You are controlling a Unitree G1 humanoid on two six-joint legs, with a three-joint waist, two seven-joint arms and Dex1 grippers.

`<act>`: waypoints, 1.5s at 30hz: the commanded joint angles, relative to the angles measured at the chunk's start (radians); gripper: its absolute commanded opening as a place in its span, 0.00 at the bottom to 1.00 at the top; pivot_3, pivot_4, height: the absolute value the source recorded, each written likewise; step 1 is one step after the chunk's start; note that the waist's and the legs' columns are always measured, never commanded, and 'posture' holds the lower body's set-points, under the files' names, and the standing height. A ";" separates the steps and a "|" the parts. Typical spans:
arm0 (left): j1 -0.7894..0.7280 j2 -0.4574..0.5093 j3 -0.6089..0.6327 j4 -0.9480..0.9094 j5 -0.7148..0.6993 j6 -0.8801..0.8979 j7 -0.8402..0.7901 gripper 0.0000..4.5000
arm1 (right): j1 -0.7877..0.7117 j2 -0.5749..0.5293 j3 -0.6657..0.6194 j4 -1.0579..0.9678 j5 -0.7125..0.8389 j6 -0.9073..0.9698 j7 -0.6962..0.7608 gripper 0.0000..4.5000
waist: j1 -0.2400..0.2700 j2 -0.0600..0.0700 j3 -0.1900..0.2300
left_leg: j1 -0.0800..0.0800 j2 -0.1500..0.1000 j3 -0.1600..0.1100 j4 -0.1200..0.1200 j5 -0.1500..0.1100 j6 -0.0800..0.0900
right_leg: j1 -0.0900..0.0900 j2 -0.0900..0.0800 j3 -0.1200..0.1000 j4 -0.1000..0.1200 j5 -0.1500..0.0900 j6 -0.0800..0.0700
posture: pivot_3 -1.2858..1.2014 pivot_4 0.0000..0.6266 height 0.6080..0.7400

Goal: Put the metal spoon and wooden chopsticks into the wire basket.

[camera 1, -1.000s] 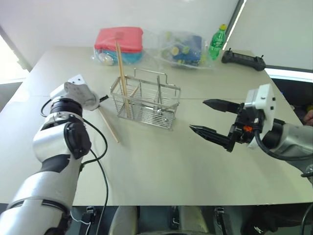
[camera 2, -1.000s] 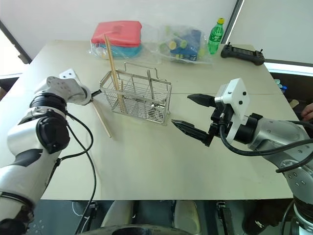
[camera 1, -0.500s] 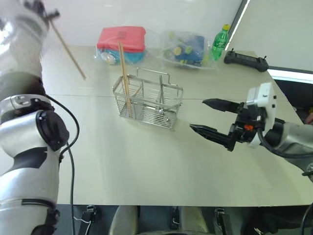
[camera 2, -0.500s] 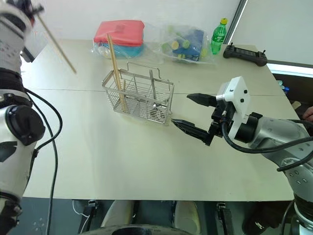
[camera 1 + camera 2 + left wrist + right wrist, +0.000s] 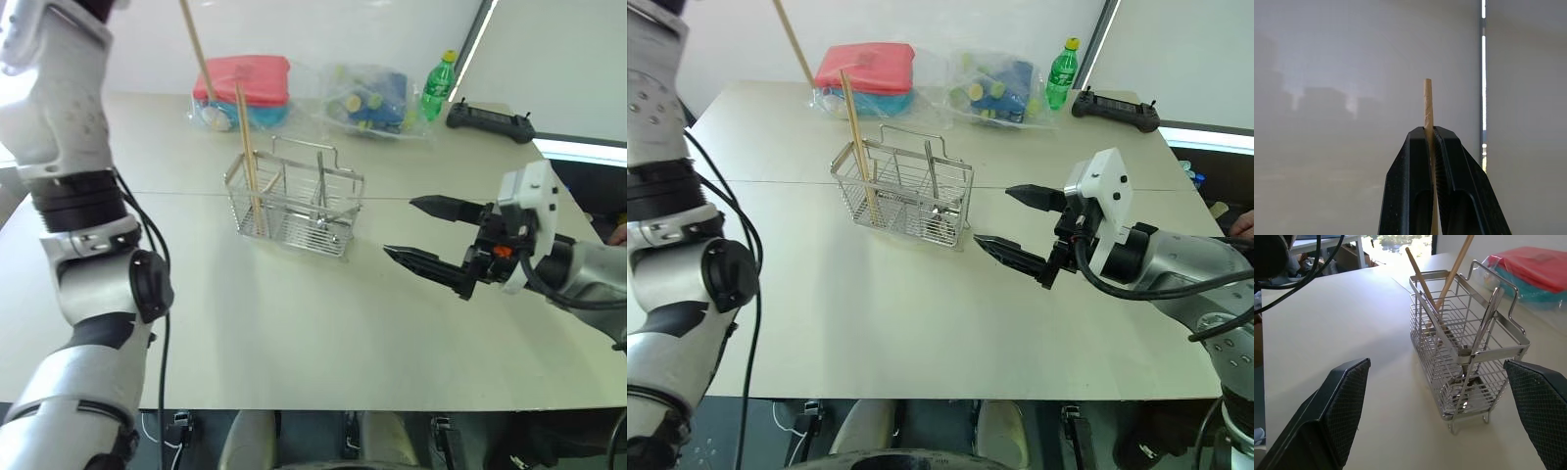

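Wooden chopstick (image 5: 197,55), clenched in my raised left tool (image 5: 1430,131), slants down toward the wire basket (image 5: 294,204), which stands lower and to the right on the tabletop (image 5: 294,313), nearer my released right tool (image 5: 421,231).

Your robot's arms are glossy silver-white shells with black joint rings, and a black cable loops along the left arm. Each pincer (image 5: 1017,227) has two tapered black fingers with cross-hatched pads (image 5: 1346,407), behind a white boxy wrist block.
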 commanded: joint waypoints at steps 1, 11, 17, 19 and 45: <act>0.028 -0.042 -0.013 -0.053 -0.023 0.015 0.022 0.01 | -0.001 -0.003 -0.025 -0.026 0.015 -0.006 -0.017 1.00 | -0.001 0.000 0.000 | 0.000 0.000 0.000 0.000 0.000 0.000 | 0.000 0.000 0.000 0.000 0.000 0.000 | 0.52 0.24 0.58; 0.185 -0.133 -0.115 -0.101 0.030 -0.043 -0.024 0.01 | 0.057 0.015 -0.048 -0.070 0.027 -0.024 -0.069 1.00 | -0.001 0.000 0.000 | 0.000 0.000 0.000 0.000 0.000 0.000 | 0.000 0.000 0.000 0.000 0.000 0.000 | 0.52 0.24 0.58; 0.209 -0.147 -0.130 -0.112 0.036 -0.057 -0.034 0.21 | 0.055 0.010 -0.064 -0.063 0.039 -0.026 -0.084 1.00 | -0.001 0.000 0.000 | 0.000 0.000 0.000 0.000 0.000 0.000 | 0.000 0.000 0.000 0.000 0.000 0.000 | 0.52 0.24 0.58; 0.210 -0.154 -0.120 -0.118 0.025 -0.044 -0.028 0.44 | 0.051 0.009 -0.065 -0.061 0.044 -0.025 -0.088 1.00 | -0.001 0.000 0.000 | 0.000 0.000 0.000 0.000 0.000 0.000 | 0.000 0.000 0.000 -0.001 0.000 0.000 | 0.52 0.24 0.58; 0.494 0.767 -0.310 -0.056 0.055 0.053 -1.069 0.99 | 0.053 -0.104 -0.145 0.161 -0.153 -0.081 0.151 1.00 | 0.009 0.012 -0.001 | -0.003 0.001 0.001 -0.002 -0.002 0.003 | -0.006 0.001 0.000 -0.001 -0.005 -0.008 | 0.52 0.24 0.58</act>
